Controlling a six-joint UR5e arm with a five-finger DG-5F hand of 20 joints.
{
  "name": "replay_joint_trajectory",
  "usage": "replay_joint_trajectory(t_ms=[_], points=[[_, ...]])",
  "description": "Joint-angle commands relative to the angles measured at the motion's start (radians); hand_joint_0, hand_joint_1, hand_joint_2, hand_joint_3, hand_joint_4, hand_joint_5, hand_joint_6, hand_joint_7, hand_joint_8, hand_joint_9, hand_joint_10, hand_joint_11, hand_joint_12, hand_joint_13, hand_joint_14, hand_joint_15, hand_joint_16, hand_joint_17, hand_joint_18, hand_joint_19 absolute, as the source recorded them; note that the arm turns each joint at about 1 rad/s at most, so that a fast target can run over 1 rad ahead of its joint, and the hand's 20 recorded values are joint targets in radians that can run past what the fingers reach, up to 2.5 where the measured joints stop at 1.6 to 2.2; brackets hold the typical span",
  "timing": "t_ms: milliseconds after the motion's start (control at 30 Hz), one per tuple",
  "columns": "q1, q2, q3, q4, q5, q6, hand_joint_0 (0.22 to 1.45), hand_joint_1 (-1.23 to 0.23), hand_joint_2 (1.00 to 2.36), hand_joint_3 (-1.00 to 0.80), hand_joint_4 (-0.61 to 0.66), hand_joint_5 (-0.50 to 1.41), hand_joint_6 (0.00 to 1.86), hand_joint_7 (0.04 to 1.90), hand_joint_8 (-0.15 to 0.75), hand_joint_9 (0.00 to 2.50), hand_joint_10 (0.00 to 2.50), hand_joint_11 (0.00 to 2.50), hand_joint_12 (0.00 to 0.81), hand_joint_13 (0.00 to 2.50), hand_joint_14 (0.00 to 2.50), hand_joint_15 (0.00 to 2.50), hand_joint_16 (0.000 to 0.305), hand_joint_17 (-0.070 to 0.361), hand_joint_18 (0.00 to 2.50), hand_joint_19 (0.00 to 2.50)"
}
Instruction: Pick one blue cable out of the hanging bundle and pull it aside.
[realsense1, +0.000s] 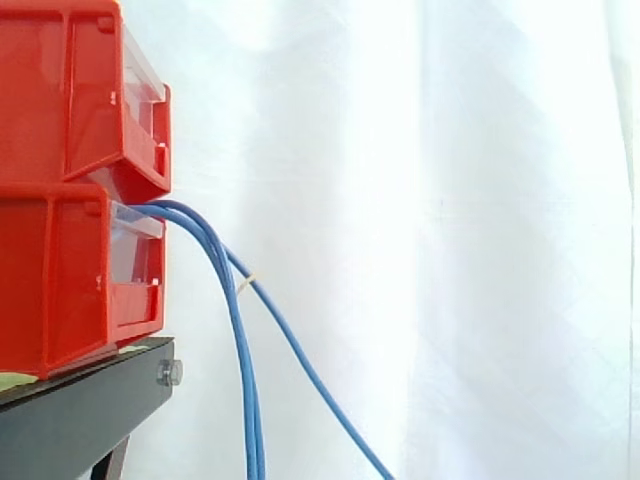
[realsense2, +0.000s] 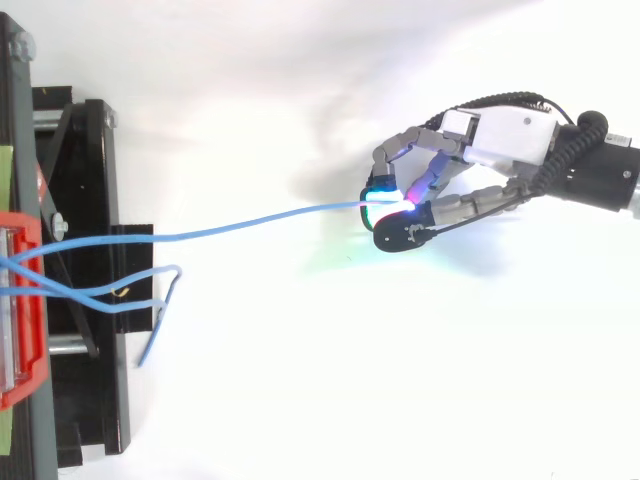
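Note:
Several blue cables (realsense1: 235, 320) come out of the lower red bin (realsense1: 60, 290) and hang down in front of the black stand. One blue cable (realsense1: 310, 375) slants away from the bundle toward the lower right. From above, this pulled cable (realsense2: 250, 222) runs nearly straight from the bin to my hand (realsense2: 455, 175), which is shut on its end with glowing fingertips (realsense2: 385, 205) pinched together. The other cables (realsense2: 100, 295) lie slack near the stand, one with its loose end (realsense2: 145, 355) pointing down.
A second red bin (realsense1: 70, 90) is stacked on top of the lower one. The black stand (realsense2: 85, 300) lies at the left in the top view, its shelf edge (realsense1: 90, 400) below the bins. A white curtain forms the background.

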Motion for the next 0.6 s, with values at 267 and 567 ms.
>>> replay_joint_trajectory(t_ms=[267,567], points=[[0.000,0.000,-0.013,0.220,0.000,0.000,0.65,-0.80,1.01,0.13,-0.15,-0.11,0.93,1.29,0.297,1.15,0.02,0.64,0.380,0.89,0.01,0.45,0.043,0.096,0.72,0.37],[0.000,0.000,-0.013,0.255,0.000,0.000,0.65,-0.81,1.01,0.13,-0.14,-0.11,0.93,1.30,0.296,1.15,0.02,0.64,0.380,0.89,0.02,0.45,0.042,0.094,0.72,0.37]])
